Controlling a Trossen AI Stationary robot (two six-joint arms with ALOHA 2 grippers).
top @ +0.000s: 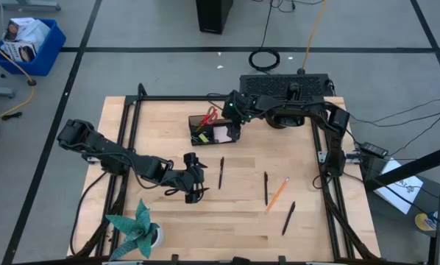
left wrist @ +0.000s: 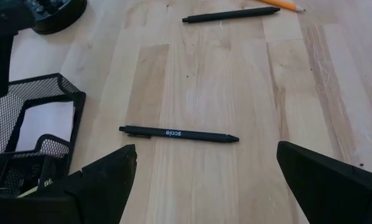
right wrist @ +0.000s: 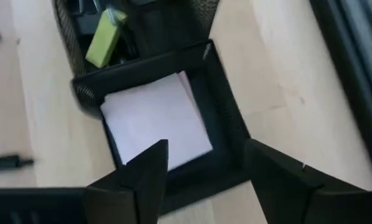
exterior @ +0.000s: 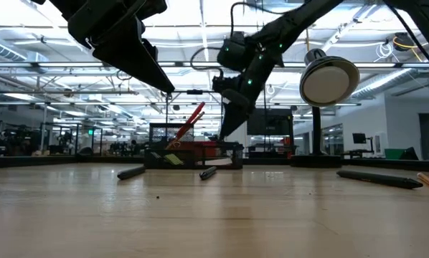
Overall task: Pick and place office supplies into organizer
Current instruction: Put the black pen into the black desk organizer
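Organizer [exterior: 193, 154] contents prob. half-hidden, low view

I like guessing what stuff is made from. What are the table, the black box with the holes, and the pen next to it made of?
The table looks like pale wood: long planks with grain lines, smooth finish. The organizer looks like black wire mesh, probably metal, since you can see through its tiny holes. The pen looks like matte black plastic with small white lettering, though that is a guess.
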